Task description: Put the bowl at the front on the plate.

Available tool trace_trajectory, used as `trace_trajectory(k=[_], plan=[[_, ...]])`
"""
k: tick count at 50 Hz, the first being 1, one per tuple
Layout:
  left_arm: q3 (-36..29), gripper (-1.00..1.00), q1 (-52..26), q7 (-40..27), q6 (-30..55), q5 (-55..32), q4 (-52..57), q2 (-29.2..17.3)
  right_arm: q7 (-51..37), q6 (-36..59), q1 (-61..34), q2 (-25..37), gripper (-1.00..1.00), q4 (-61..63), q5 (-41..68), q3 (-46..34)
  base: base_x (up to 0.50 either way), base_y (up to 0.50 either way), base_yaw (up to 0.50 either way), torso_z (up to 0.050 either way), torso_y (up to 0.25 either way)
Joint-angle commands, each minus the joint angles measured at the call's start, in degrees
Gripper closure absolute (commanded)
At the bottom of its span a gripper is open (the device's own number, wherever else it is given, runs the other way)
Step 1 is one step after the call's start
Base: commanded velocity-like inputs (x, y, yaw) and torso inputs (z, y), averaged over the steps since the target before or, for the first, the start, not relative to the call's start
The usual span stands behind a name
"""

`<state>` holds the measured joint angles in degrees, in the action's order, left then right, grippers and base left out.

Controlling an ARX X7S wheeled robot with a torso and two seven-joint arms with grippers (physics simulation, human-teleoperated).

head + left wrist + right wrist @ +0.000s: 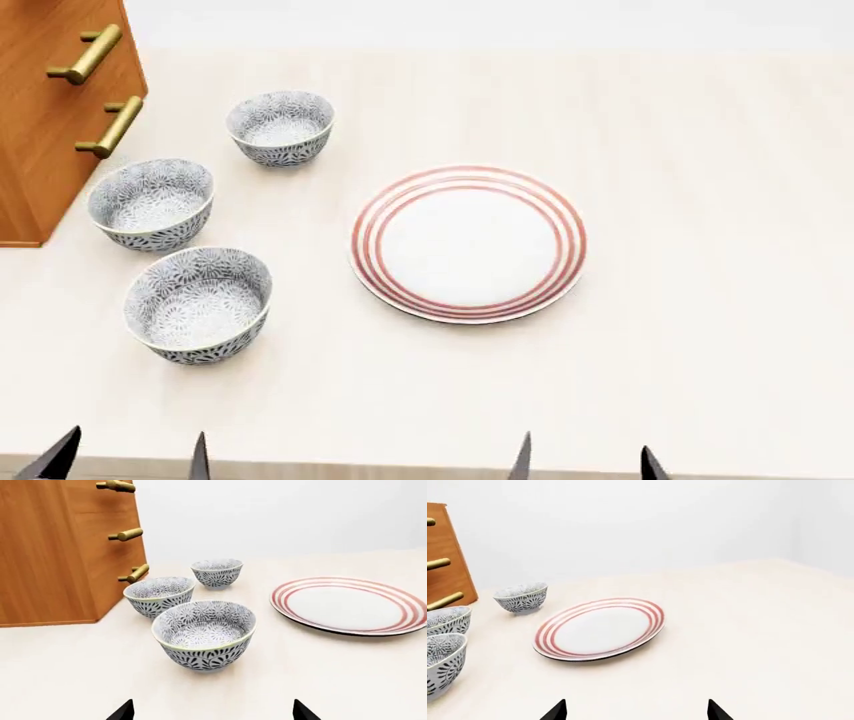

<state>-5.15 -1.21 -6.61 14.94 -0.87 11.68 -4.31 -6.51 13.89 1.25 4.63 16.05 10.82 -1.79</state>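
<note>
Three patterned bowls stand in a row on the table's left side. The bowl at the front [199,303] [204,634] [440,662] is the nearest one, upright and empty. The red-ringed plate [469,243] [352,605] [600,627] lies flat to its right, empty. My left gripper [130,455] [213,712] is open just short of the front bowl, nothing between its fingertips. Over the front edge, below the plate, my right gripper [582,460] [636,711] is also open and holds nothing.
A second bowl [151,203] [159,594] and a third bowl [280,126] [217,572] [522,597] stand behind the front one. A wooden drawer cabinet [54,110] [60,550] with brass handles stands at the far left, close to the bowls.
</note>
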Motion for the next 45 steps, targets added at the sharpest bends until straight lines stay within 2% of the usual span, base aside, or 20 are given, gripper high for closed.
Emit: trace_trajectory(k=[1,12,18,29,33,36,41,45], plan=[[-0.62,-1.00,-1.67,-0.98,10.37,-1.10,11.09,-0.95,-3.96,15.95,-1.38,3.02,-1.00,15.12,3.14,-0.68,0.00,0.00,0.00,0.000,0.000],[-1.78,-1.00,-6.67,-1.09,21.47,-2.61,20.97,-1.94,-7.64,35.90,-8.35,6.58,-1.00,30.03,8.31,1.90,0.00,0.00,0.00,0.000,0.000],[-1.09,-1.00,-10.55,-0.85,28.70,-5.20,25.07,-1.55,-9.05,43.66,-12.58,7.04,-1.00,34.90,11.38,4.30,0.00,0.00,0.00,0.000,0.000],[-0.15,-1.00,-20.07,-1.42,41.81,-8.26,33.53,-1.21,-11.37,65.99,-27.93,7.11,-1.00,43.37,20.61,10.31,0.00,0.00,0.00,0.000,0.000],[0.97,-1.00,-24.49,-1.69,47.32,-9.80,35.36,-0.47,-15.50,71.73,-34.55,7.93,-1.00,43.84,29.28,13.54,0.00,0.00,0.00,0.000,0.000],[1.78,-1.00,-27.48,-1.71,51.34,-11.25,36.41,0.29,-20.09,75.92,-39.74,8.62,-1.00,43.63,37.19,16.32,0.00,0.00,0.00,0.000,0.000],[2.52,-1.00,-33.67,-2.41,57.92,-12.76,38.61,1.04,-43.37,75.88,-48.24,15.05,-1.00,36.46,65.98,17.96,0.00,0.00,0.00,0.000,0.000],[2.19,-1.00,-37.90,-3.31,61.15,-13.12,39.48,1.00,-54.52,74.63,-53.12,18.17,-1.00,32.27,77.86,15.64,0.00,0.00,0.00,0.000,0.000]])
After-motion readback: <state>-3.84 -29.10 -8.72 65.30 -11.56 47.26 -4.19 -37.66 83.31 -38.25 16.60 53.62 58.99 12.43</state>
